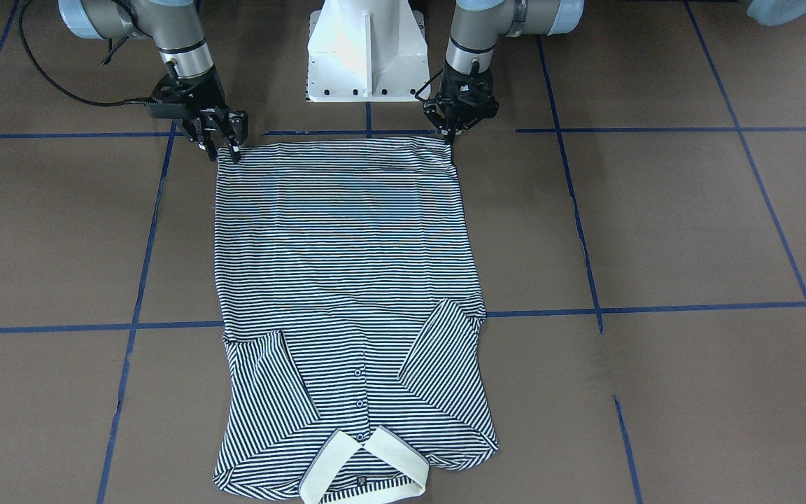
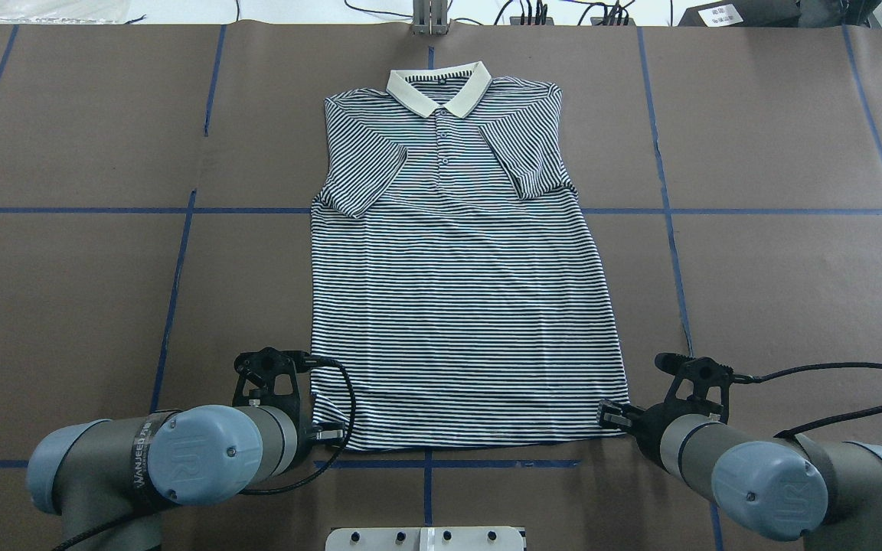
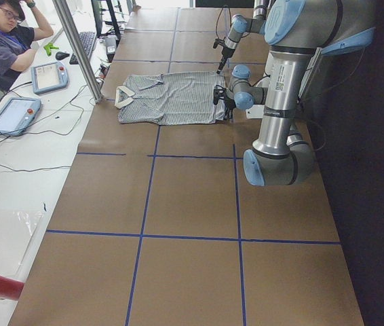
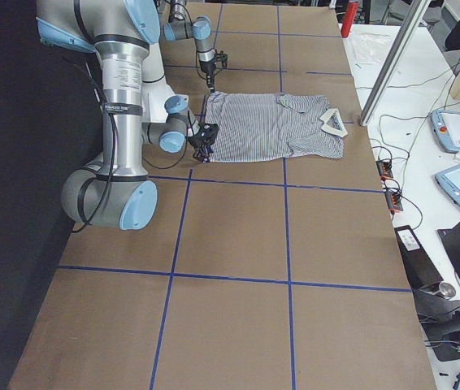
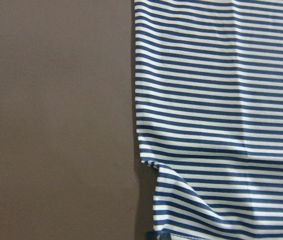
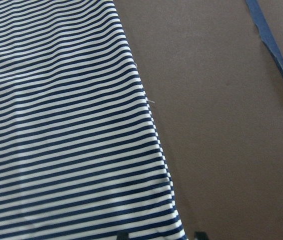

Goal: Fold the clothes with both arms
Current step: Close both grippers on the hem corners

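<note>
One polo shirt (image 2: pixel 464 306) lies flat and front up in the middle of the desk (image 2: pixel 66 306), collar end away from the robot, hem toward it.
- Thin navy-and-white stripes run across the body.
- Cream collar (image 2: pixel 438 90) is spread open, with small buttons (image 2: pixel 445 161) down a short placket.
- Both short sleeves (image 2: pixel 364 172) are folded inward onto the chest, their stripes running diagonally.
- Body is mostly smooth, with a few faint creases mid-torso.
- Hem (image 2: pixel 472 440) sits just short of a blue tape line (image 2: pixel 449 463).

Left pincer (image 1: pixel 452 140) is at the hem corner on its side, jaws together on the fabric. The left wrist view shows the cloth puckered into a small ridge just above a single dark tip at the bottom edge.

Right pincer (image 1: pixel 222 152) is at the opposite hem corner, jaws apart. The right wrist view shows two dark tips at the bottom edge, one over the stripes and one over bare desk, with the corner between them.

Hard to see:
- Overhead, the left arm (image 2: pixel 181 451) covers much of its pincer, and the right arm (image 2: pixel 762 474) hides much of its own.
- Wrist views cut the fingers down to slivers.
- The front-facing view crops the collar's lower edge.
- In the side views, shirt and pincers are too small for detail.
- Whether the right fingertips touch the cloth: cannot tell.
</note>
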